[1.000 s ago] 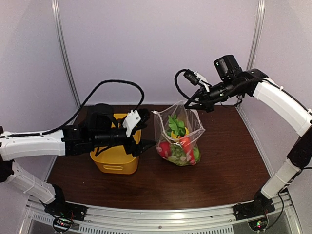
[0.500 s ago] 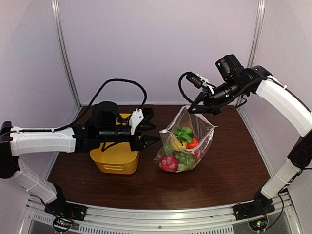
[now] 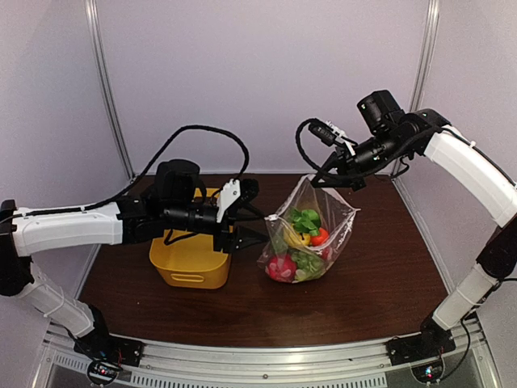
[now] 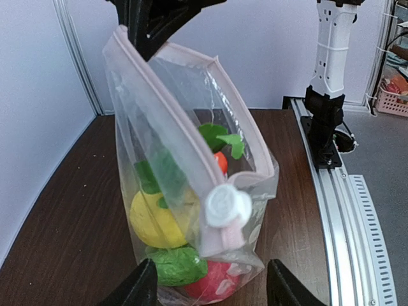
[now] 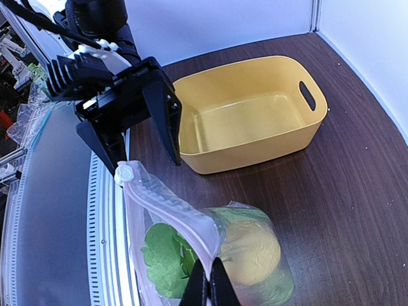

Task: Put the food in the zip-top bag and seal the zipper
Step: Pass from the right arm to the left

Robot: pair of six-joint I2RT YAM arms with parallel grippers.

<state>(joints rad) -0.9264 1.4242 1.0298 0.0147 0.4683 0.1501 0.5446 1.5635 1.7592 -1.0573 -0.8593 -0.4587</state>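
Observation:
The zip-top bag (image 3: 311, 242) stands on the table, held up by its top edge. Inside it is the food: a yellow lemon (image 4: 153, 220), a green piece (image 4: 175, 264), a red piece (image 4: 213, 284) and green leaves (image 5: 162, 258). My right gripper (image 3: 333, 181) is shut on the middle of the bag's back rim, its fingers (image 5: 207, 287) pinching the strip. The white slider (image 4: 226, 205) sits at one end of the zipper, facing my left gripper (image 3: 257, 225). My left gripper is open, its fingers (image 4: 137, 287) spread on either side just short of the slider.
A yellow plastic basket (image 3: 190, 263), with nothing in it, stands left of the bag under my left arm; it also shows in the right wrist view (image 5: 248, 118). The dark table (image 3: 380, 275) has a metal rail at its near edge.

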